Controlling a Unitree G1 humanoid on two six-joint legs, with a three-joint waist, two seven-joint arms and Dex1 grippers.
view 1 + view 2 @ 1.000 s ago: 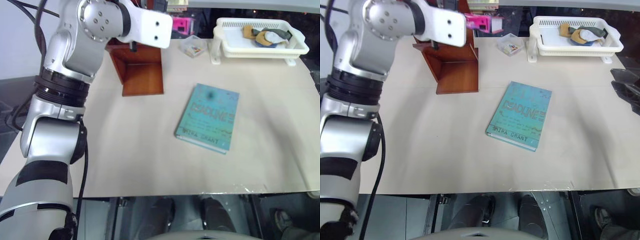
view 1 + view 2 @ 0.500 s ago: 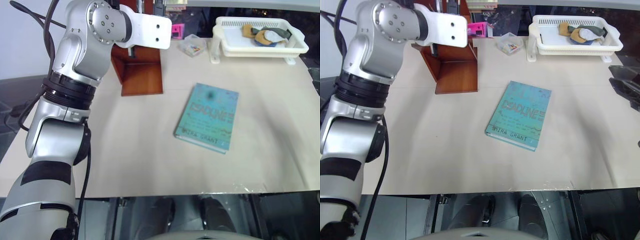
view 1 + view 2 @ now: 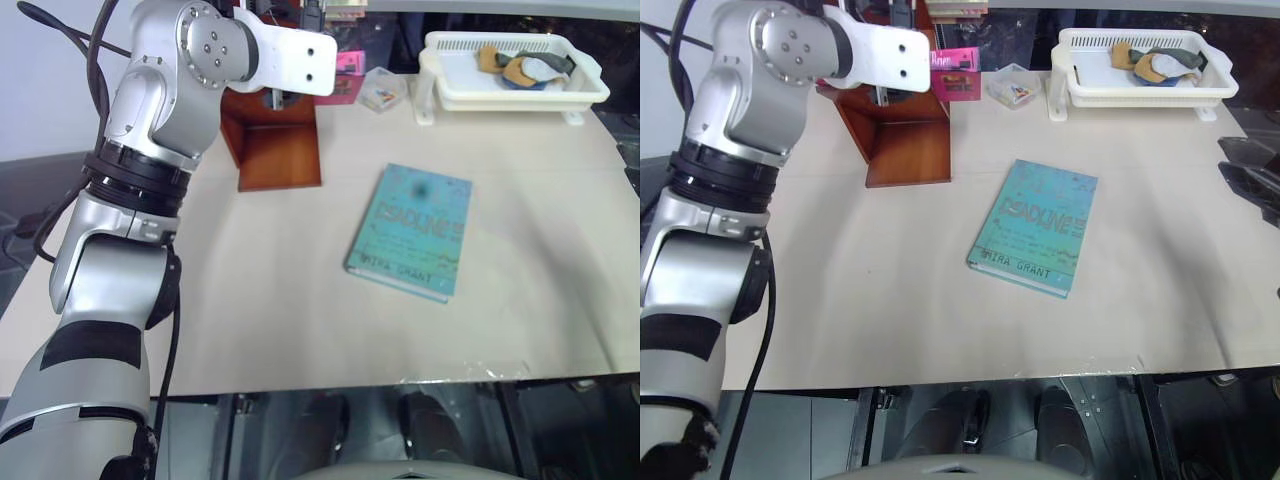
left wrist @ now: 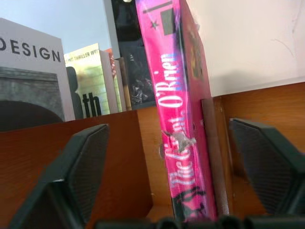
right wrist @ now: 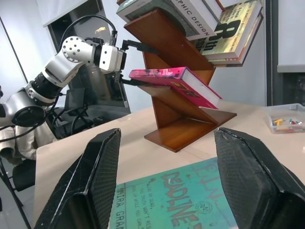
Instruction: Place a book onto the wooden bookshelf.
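I see the book (image 5: 174,81), the bright pink one, lying on a slanted board of the wooden bookshelf (image 5: 178,121), with its spine toward the left gripper (image 5: 127,62). In the left wrist view the pink spine (image 4: 178,124) stands between my two black fingers (image 4: 81,171), and there is a clear gap on each side, so the jaws are spread wide and they do not touch the book. In the right wrist view the same gripper is at the spine end of the book, one finger above it and one just below it. I cannot tell from this view if the lower finger touches the cover.

The bookshelf stands at the far left part of the table (image 3: 300,300). On its upper board other books (image 5: 214,24) lean (one has the word DESIGN on the cover). In the head views the pink cover (image 3: 955,73) shows just beside the left arm's white wrist link.

The right gripper (image 5: 167,181) is held well apart from the shelf, near the right edge of the table. Its two fingers are also far from each other and nothing is between them. Below it lies a teal-green book (image 3: 412,232) flat on the table, near the middle. At the far right corner stands a white slatted tray (image 3: 510,85) with some small objects inside, and a small clear box (image 3: 383,90) is between the tray and the shelf.
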